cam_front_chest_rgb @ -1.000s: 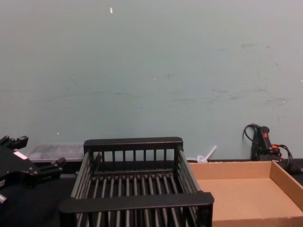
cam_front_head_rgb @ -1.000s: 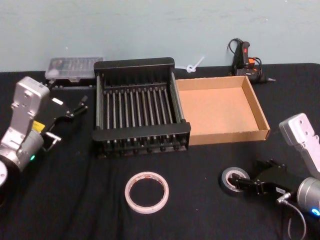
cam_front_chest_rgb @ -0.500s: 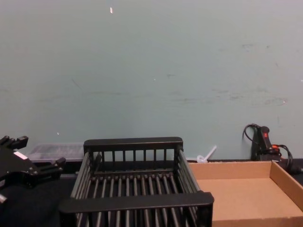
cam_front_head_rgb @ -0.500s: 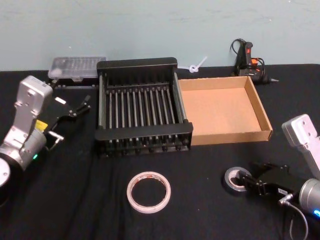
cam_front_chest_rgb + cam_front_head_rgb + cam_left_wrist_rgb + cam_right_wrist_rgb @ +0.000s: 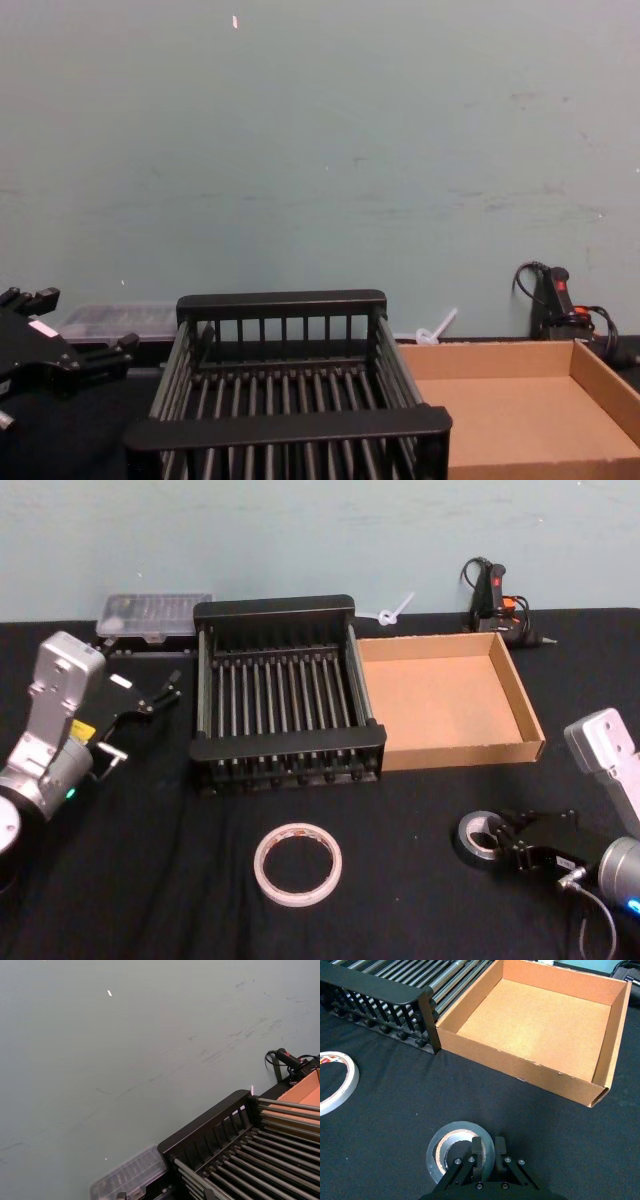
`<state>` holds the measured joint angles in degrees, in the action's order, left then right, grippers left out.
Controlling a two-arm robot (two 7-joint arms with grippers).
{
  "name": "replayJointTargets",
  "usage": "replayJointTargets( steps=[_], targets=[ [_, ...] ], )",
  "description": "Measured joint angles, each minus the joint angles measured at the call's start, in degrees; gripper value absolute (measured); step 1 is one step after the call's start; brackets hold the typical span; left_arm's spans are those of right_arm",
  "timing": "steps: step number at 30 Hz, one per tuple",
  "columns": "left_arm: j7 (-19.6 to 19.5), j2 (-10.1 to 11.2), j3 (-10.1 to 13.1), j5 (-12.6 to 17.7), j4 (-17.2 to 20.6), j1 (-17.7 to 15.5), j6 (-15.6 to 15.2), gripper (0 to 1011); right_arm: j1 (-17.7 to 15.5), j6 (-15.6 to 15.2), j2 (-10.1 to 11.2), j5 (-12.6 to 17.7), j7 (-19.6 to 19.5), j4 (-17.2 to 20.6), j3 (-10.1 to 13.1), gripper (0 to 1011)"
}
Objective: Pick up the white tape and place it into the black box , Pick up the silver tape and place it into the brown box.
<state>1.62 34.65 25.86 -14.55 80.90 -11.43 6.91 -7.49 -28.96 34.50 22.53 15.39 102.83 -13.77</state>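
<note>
Right wrist view: claw pinching silver tape

Your right claw [image 5: 484, 1146] is clamped across the rim of the silver tape [image 5: 460, 1151], near the bench's front right edge. Your left claw [image 5: 135, 715] hovers spread apart by the left edge.

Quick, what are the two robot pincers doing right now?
Left pincer: open, holding nothing, hovering left of the black box.
Right pincer: shut on the wall of the silver tape.
</note>
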Motion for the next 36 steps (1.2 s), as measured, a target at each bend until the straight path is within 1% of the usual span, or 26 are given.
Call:
replayJointTargets(
  steps=[7,13,19,23,30,36],
  targets=[
    [0.0,0.0,0.0,0.0,0.0,0.0,0.0,1001,-0.1,0.2,0.0,0.0,0.2,0.0,0.1,157],
    [0.0,0.0,0.0,0.0,0.0,0.0,0.0,1001,-0.6,2.6,0.4,0.8,2.0,0.9,1.1,157],
    [0.0,0.0,0.0,0.0,0.0,0.0,0.0,1001,-0.4,4.0,0.6,1.7,2.7,1.7,2.0,157],
    [0.0,0.0,0.0,0.0,0.0,0.0,0.0,1001,0.4,4.7,0.6,2.2,2.8,1.8,2.4,157],
    [0.0,0.0,0.0,0.0,0.0,0.0,0.0,1001,2.8,5.4,-0.3,3.4,2.3,1.0,2.9,157],
    [0.0,0.0,0.0,0.0,0.0,0.0,0.0,1001,6.0,5.9,-1.2,3.7,1.7,-0.8,2.6,157]
  ],
)
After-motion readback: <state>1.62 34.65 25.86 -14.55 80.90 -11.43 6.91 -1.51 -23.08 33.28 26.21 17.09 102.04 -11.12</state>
